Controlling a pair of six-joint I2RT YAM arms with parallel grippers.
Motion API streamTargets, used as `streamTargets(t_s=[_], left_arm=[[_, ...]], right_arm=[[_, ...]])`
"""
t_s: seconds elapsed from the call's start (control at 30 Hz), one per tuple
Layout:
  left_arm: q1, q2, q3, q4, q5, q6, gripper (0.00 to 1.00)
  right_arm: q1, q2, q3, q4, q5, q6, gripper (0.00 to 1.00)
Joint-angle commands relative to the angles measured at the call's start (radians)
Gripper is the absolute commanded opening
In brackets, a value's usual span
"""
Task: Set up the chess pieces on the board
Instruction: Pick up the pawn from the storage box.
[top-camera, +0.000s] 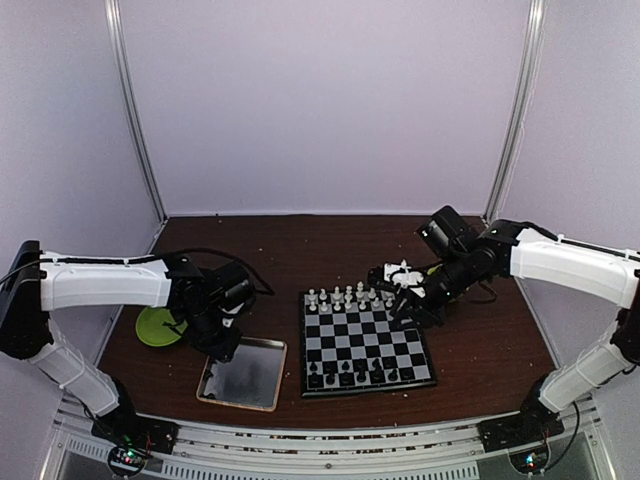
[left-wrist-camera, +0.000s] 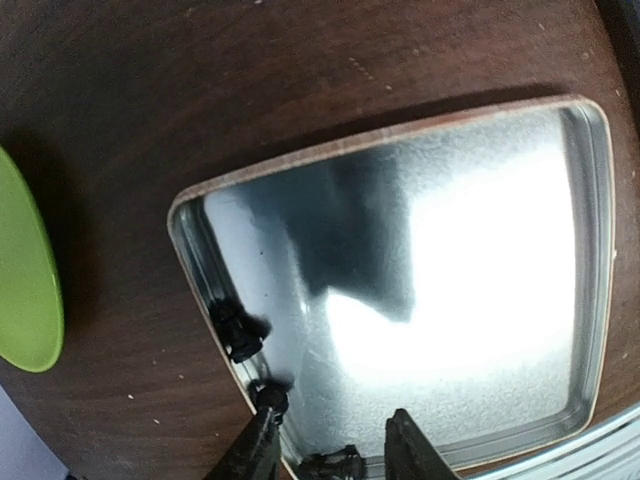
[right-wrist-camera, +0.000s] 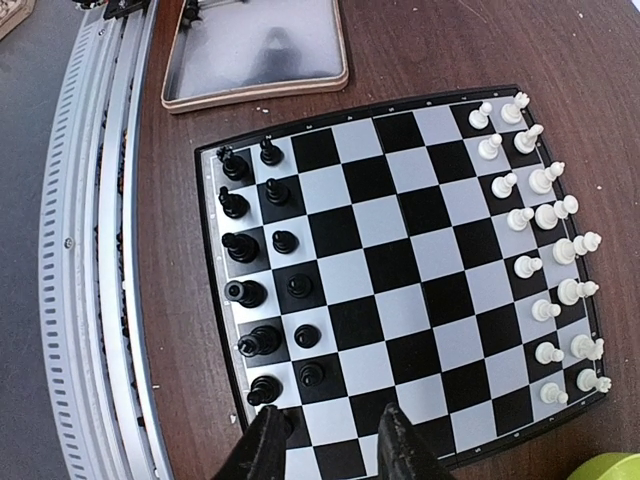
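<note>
Three black chess pieces (left-wrist-camera: 238, 330) in tray (left-wrist-camera: 480, 330)

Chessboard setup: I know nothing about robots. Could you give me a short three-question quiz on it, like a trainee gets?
1. True or false: the metal tray holds only white pieces.
2. The left hand is: A open, B shut on a piece, C out of view.
3. Which colour lines the board's far edge in the top view?
Key: 1 false, black pieces lie there; 2 A; 3 white pieces.
</note>
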Motion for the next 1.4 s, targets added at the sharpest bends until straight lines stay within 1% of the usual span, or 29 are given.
streamTargets(t_s=[0.0, 0.1, 0.2, 0.4, 0.7, 0.93, 1.13, 1.37], left_arm=[[-0.002, -0.008, -0.023, 0.072, -0.045, -0.224, 0.38], [-0.002, 0.003, -0.039, 0.110, -0.051, -0.319, 0.41], [-0.002, 0.037, -0.039, 0.116, -0.057, -0.391, 0.42], [0.000, 0.062, -0.066, 0.143, -0.089, -0.462, 0.43], [0.015, 0.090, -0.088, 0.139, -0.112, -0.463, 0.46], [0.041, 0.104, -0.079, 0.139, -0.127, -0.426, 0.46], [0.044, 0.147, -0.066, 0.160, -0.106, -0.391, 0.46], [0.046, 0.169, -0.070, 0.179, -0.089, -0.386, 0.46]], right_arm=[[-0.004, -0.045, -0.018, 0.014, -0.017, -0.015, 0.32], [-0.004, -0.048, -0.019, 0.013, -0.014, -0.015, 0.32], [-0.004, -0.047, -0.020, 0.011, -0.015, -0.016, 0.32], [-0.004, -0.042, -0.020, 0.010, -0.016, -0.017, 0.32], [-0.004, -0.029, -0.020, 0.005, -0.013, -0.019, 0.33], [-0.004, -0.016, -0.020, 0.003, -0.014, -0.023, 0.33], [-0.004, -0.005, -0.016, -0.006, -0.014, -0.025, 0.32], [-0.004, 0.001, -0.014, -0.007, -0.014, -0.027, 0.32]])
